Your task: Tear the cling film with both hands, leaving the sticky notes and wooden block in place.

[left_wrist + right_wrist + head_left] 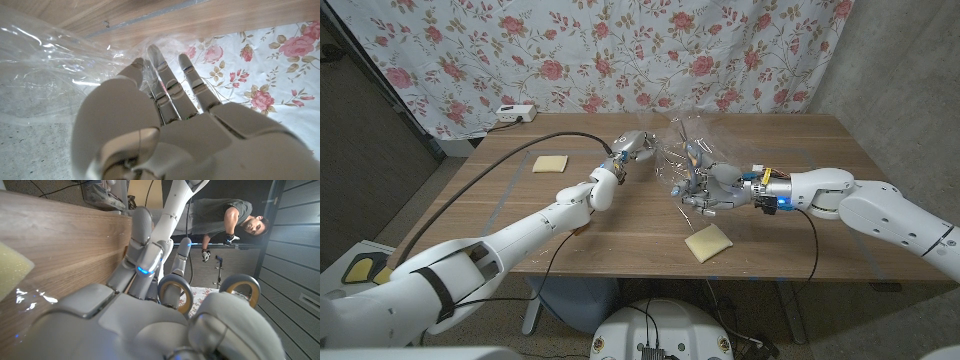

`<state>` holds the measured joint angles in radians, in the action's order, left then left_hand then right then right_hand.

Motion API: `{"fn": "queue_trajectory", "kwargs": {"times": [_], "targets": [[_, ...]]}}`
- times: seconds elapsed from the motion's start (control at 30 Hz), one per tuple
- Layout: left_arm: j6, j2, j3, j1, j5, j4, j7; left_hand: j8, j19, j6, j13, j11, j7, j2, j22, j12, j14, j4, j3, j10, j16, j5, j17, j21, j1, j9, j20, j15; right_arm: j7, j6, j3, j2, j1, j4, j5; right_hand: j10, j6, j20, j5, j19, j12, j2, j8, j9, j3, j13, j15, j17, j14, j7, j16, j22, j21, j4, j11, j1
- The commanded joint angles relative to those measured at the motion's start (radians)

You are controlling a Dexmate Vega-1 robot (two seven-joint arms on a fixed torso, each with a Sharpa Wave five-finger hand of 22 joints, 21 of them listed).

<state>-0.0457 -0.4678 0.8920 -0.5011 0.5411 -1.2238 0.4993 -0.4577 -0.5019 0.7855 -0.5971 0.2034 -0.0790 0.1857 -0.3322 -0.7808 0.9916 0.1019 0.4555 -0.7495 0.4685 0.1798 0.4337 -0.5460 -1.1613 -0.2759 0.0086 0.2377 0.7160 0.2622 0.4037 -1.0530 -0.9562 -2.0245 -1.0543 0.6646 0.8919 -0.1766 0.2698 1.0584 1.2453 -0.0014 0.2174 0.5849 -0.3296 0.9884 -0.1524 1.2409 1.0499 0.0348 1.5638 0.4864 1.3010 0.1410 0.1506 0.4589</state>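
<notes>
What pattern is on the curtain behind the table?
The curtain is white with pink roses and green leaves, a floral print; the head view shows it best.

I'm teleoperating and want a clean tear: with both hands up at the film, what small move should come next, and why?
Probably close the scissors on the film. The left hand pinches the cling film and the right hand seems to hold the scissors, the film bunched above the table. Both yellow pads lie clear.

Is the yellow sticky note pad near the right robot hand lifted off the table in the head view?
No, the yellow sticky note pad lies on the table, in front of the right robot hand.
</notes>
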Motion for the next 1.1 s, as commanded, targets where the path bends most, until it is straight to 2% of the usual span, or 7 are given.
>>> {"fn": "queue_trajectory", "kwargs": {"times": [0.03, 0.1, 0.27, 0.47, 0.67, 0.77, 1.1], "targets": [[-0.006, -0.002, 0.004, 0.005, 0.014, -0.012, 0.003, -0.002, 0.004, 0.004, -0.015, 0.001, -0.003, 0.003, -0.005, -0.006, 0.009, -0.001, 0.013, -0.001, -0.008, 0.004, 0.003, -0.012, 0.0, -0.003, 0.002, -0.002, 0.024, 0.046, 0.048, 0.0, 0.055, -0.014, 0.046, 0.213, -0.009, -0.04, -0.004, 0.004, -0.001, -0.038, -0.01, -0.009, -0.019, -0.001, -0.046, -0.001, -0.029, 0.101, -0.007, -0.004, -0.008, 0.004, -0.148, -0.032], [-0.008, -0.004, 0.002, 0.003, 0.012, -0.015, 0.002, -0.002, 0.004, 0.004, -0.016, 0.001, -0.003, 0.003, -0.005, -0.006, 0.01, 0.0, 0.014, 0.0, -0.009, 0.004, 0.003, -0.013, 0.0, -0.004, 0.002, -0.001, 0.022, 0.049, 0.05, -0.005, 0.059, -0.02, 0.053, 0.21, -0.02, -0.04, 0.001, 0.002, -0.018, -0.078, -0.018, -0.026, -0.025, -0.028, -0.045, -0.002, -0.036, 0.108, -0.009, -0.007, -0.014, 0.012, -0.147, -0.077], [-0.014, -0.007, 0.002, -0.005, 0.016, -0.017, 0.015, -0.002, 0.006, 0.005, -0.018, 0.0, -0.004, 0.002, -0.007, -0.006, 0.011, 0.0, 0.015, 0.002, -0.012, 0.004, 0.004, -0.016, 0.0, -0.004, 0.001, -0.001, 0.023, 0.072, 0.061, -0.004, 0.075, -0.02, 0.051, 0.208, -0.033, -0.04, 0.011, 0.002, -0.028, -0.091, -0.023, -0.04, -0.02, -0.047, -0.044, -0.002, -0.04, 0.112, -0.011, -0.011, -0.02, 0.015, -0.145, -0.102], [-0.043, -0.016, -0.001, -0.017, 0.03, -0.024, 0.055, -0.001, 0.01, 0.006, -0.022, 0.001, -0.008, 0.001, -0.01, -0.007, 0.013, 0.001, 0.017, 0.003, -0.016, 0.004, 0.005, -0.021, 0.001, -0.004, 0.002, -0.001, 0.038, 0.098, 0.09, 0.016, 0.11, 0.0, 0.064, 0.208, -0.04, -0.04, 0.031, 0.001, -0.04, -0.126, -0.024, -0.066, -0.022, -0.078, -0.044, -0.002, -0.041, 0.12, -0.011, -0.004, -0.022, 0.02, -0.135, -0.165], [-0.064, -0.026, -0.012, -0.035, 0.039, -0.042, 0.09, -0.003, 0.013, 0.007, -0.027, 0.0, -0.011, 0.001, -0.013, -0.008, 0.014, 0.002, 0.019, 0.005, -0.021, 0.005, 0.007, -0.028, 0.001, -0.007, 0.001, -0.002, 0.048, 0.115, 0.112, 0.031, 0.143, 0.022, 0.085, 0.204, -0.043, -0.041, 0.053, 0.003, -0.032, -0.131, -0.021, -0.089, -0.016, -0.078, -0.043, -0.002, -0.042, 0.121, -0.01, -0.007, -0.03, 0.017, -0.138, -0.201], [-0.073, -0.029, -0.016, -0.044, 0.045, -0.048, 0.111, -0.004, 0.015, 0.007, -0.029, 0.0, -0.013, 0.0, -0.014, -0.008, 0.014, 0.002, 0.02, 0.006, -0.023, 0.005, 0.007, -0.031, 0.002, -0.009, 0.001, -0.001, 0.051, 0.126, 0.121, 0.035, 0.158, 0.032, 0.094, 0.198, -0.053, -0.04, 0.06, -0.001, -0.029, -0.138, -0.023, -0.097, -0.017, -0.075, -0.042, -0.002, -0.045, 0.126, -0.01, -0.003, -0.031, 0.016, -0.129, -0.213], [-0.067, -0.047, -0.035, -0.077, 0.052, -0.087, 0.118, -0.007, 0.021, 0.009, -0.035, 0.001, -0.015, 0.0, -0.017, -0.009, 0.013, 0.004, 0.023, 0.007, -0.031, 0.006, 0.01, -0.038, 0.002, -0.014, 0.001, -0.001, 0.064, 0.137, 0.135, 0.042, 0.183, 0.046, 0.112, 0.196, -0.061, -0.041, 0.083, 0.0, -0.028, -0.14, -0.017, -0.12, -0.013, -0.091, -0.043, -0.002, -0.05, 0.128, -0.01, -0.004, -0.038, 0.008, -0.13, -0.234]]}}
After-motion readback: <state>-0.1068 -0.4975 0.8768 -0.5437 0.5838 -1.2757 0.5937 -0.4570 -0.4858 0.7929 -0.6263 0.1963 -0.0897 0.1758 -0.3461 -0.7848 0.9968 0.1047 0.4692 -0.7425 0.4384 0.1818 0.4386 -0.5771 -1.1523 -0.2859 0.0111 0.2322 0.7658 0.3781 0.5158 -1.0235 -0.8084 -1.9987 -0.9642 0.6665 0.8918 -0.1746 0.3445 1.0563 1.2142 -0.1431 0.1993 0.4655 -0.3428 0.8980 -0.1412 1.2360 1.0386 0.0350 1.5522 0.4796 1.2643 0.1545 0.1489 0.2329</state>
